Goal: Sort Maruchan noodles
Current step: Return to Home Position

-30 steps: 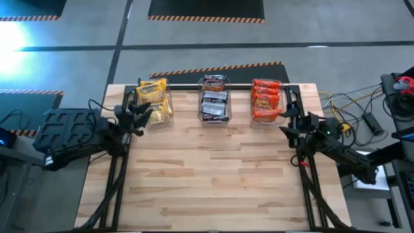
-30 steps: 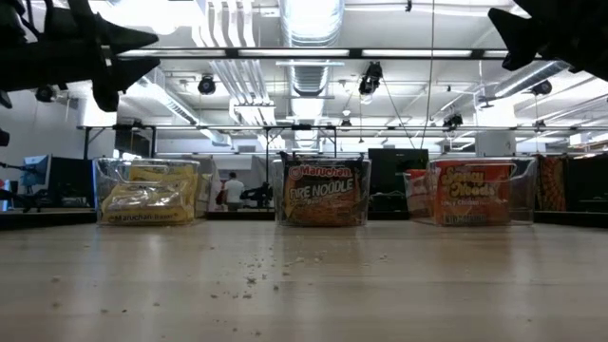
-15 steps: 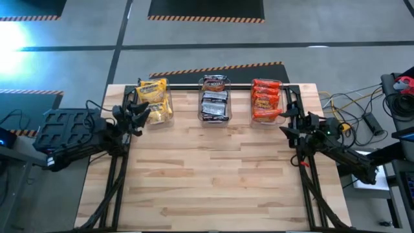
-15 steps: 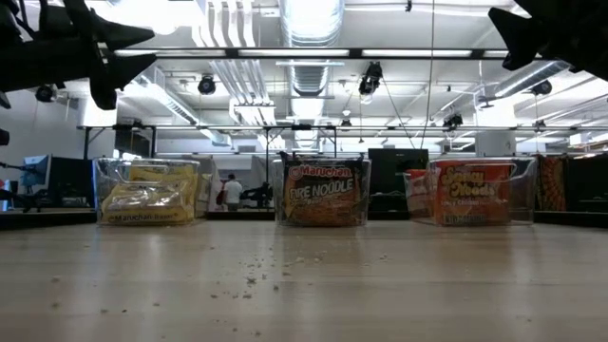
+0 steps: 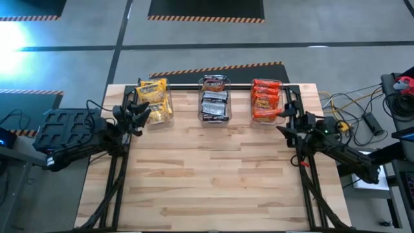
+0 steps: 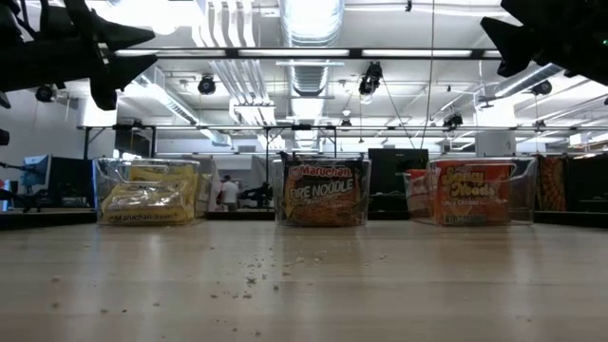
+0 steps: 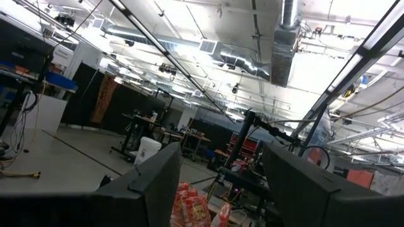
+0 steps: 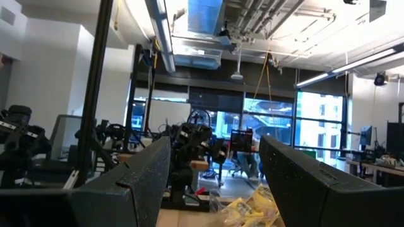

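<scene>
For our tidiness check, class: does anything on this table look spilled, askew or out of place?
Small crumbs lie scattered on the table before the middle bin. The yellow packets sit askew in the left bin. Left pincer and right pincer wait open.

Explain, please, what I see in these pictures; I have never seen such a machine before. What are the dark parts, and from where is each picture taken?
It is a robot with two dark arms at a wooden table. One picture looks down from above, one looks level across the table, and two come from cameras on the wrists. Three clear bins hold noodles: yellow packets, dark packets, orange packets. The left hand and the right hand are open, holding nothing, near the table's side edges.
</scene>
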Robot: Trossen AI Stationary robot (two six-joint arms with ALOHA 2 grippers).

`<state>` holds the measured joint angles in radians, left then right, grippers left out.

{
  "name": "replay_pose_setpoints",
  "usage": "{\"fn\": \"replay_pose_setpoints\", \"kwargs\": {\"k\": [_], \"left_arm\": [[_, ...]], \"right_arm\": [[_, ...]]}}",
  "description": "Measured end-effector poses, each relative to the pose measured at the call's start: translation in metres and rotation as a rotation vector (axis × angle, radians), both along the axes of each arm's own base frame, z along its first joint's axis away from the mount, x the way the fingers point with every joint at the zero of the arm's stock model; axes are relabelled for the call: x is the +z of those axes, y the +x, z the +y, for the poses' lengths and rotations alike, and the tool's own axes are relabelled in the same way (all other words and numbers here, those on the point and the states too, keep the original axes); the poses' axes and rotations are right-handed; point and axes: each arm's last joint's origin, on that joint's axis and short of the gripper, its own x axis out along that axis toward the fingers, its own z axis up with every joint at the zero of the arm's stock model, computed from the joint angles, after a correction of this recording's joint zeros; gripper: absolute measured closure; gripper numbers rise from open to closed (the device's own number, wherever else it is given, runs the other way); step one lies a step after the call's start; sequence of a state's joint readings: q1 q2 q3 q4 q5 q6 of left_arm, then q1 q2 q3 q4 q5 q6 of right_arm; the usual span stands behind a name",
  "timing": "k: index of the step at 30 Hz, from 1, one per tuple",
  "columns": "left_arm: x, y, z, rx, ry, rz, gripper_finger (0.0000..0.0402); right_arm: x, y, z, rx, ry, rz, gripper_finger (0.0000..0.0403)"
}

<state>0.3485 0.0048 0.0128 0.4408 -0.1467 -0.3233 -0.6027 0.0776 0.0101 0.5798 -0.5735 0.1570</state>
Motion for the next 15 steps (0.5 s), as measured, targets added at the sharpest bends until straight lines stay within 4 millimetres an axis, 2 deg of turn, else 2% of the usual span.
{"fn": "replay_pose_setpoints", "kwargs": {"k": [15], "left_arm": [[-0.0006,0.0014,0.0005,0.0,-0.005,0.014,0.0196]], "right_arm": [[-0.0004,0.0005,-0.0003,0.0,0.003,0.005,0.017]]}}
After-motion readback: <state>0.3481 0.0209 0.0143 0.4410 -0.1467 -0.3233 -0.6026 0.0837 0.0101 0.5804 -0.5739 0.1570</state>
